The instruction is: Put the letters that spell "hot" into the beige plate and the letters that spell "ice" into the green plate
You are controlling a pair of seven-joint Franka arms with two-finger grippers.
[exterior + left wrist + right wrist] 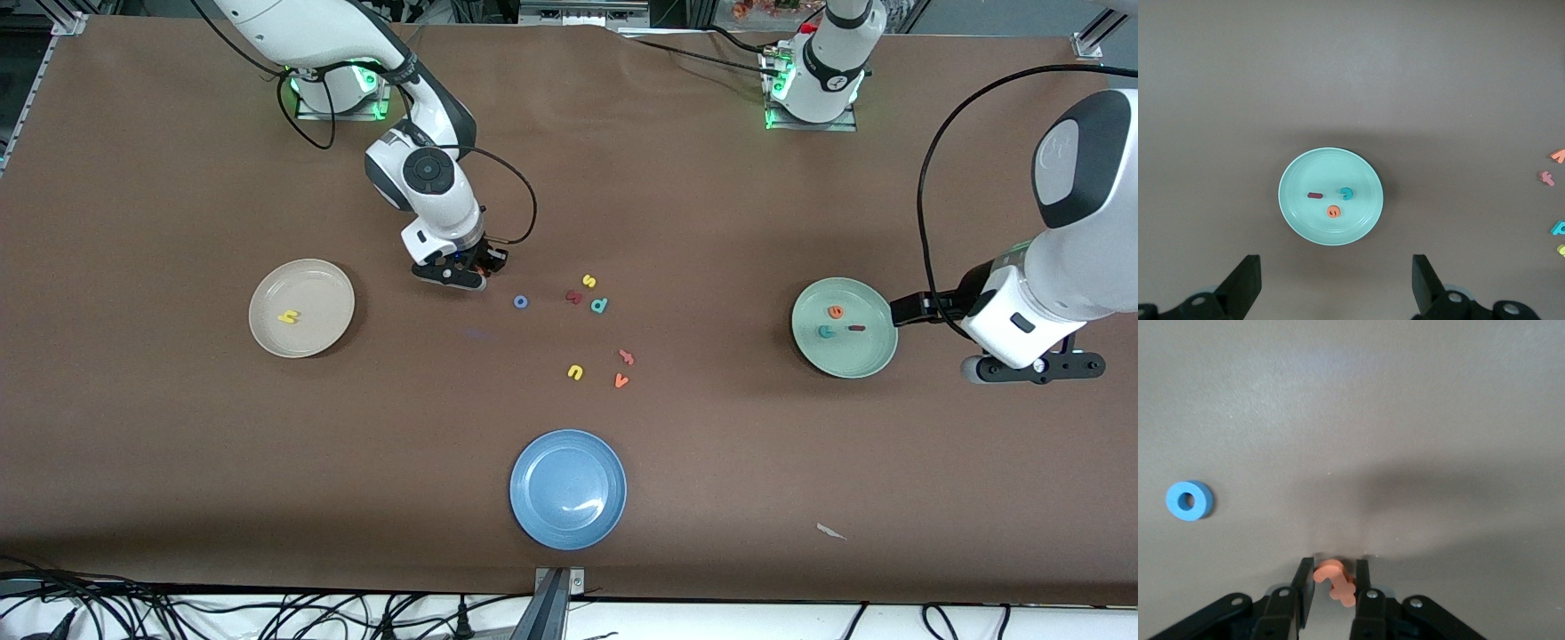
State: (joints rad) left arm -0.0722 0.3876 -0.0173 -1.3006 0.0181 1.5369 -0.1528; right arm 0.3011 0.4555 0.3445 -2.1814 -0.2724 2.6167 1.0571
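My right gripper is low at the table, between the beige plate and the blue o, and is shut on the orange t. The fingertips reach the table surface, with the blue o lying apart from them. A yellow h lies in the beige plate. The green plate holds the orange e, teal c and dark red i. My left gripper waits open and empty above the table beside the green plate, toward the left arm's end.
Loose letters lie mid-table: yellow s, dark red k, teal p, yellow u, orange v and another orange letter. A blue plate sits nearest the front camera. A paper scrap lies nearby.
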